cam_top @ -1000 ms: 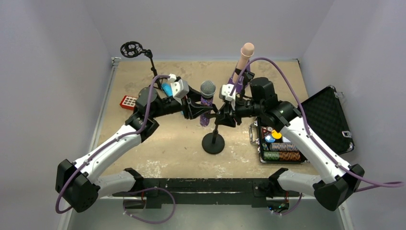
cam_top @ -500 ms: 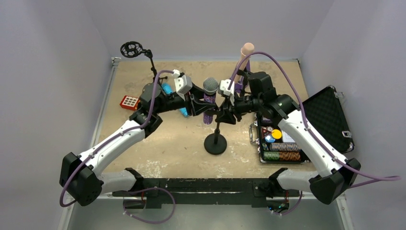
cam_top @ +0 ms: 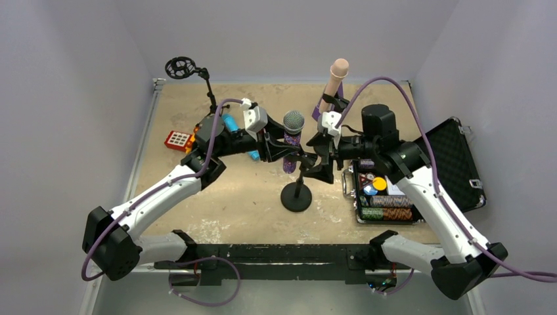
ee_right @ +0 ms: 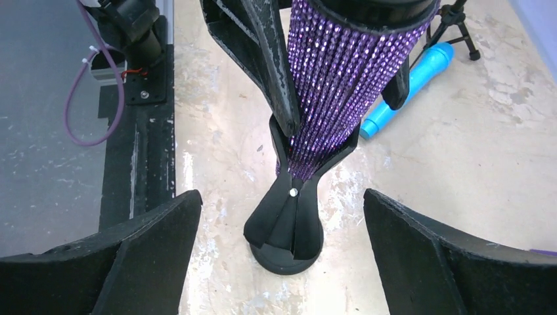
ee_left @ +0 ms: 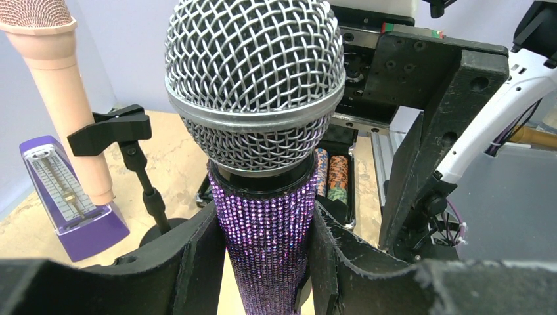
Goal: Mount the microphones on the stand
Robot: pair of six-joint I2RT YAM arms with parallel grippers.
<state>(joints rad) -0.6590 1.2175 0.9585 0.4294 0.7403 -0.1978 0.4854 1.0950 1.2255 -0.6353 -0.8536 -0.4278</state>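
The glittery purple microphone (cam_top: 291,139) with its grey mesh head (ee_left: 255,85) stands upright, and my left gripper (ee_left: 266,262) is shut on its body. Its lower end sits between the two arms of the black clip (ee_right: 295,210) on the round-based stand (cam_top: 296,197). My right gripper (ee_right: 279,262) is open wide, its fingers either side of the clip and touching nothing. The pale pink microphone (cam_top: 337,75) stands upright at the back. The sky-blue microphone (ee_right: 407,88) lies on the table behind the left arm.
A purple metronome (ee_left: 62,197) stands by the pink microphone. Another black stand (cam_top: 178,65) with a ring mount is at the back left, and a red block (cam_top: 176,138) lies near it. An open case of poker chips (cam_top: 387,197) sits at the right.
My right gripper has opened wide around the clip. The left gripper has carried the purple microphone slightly right over the stand.
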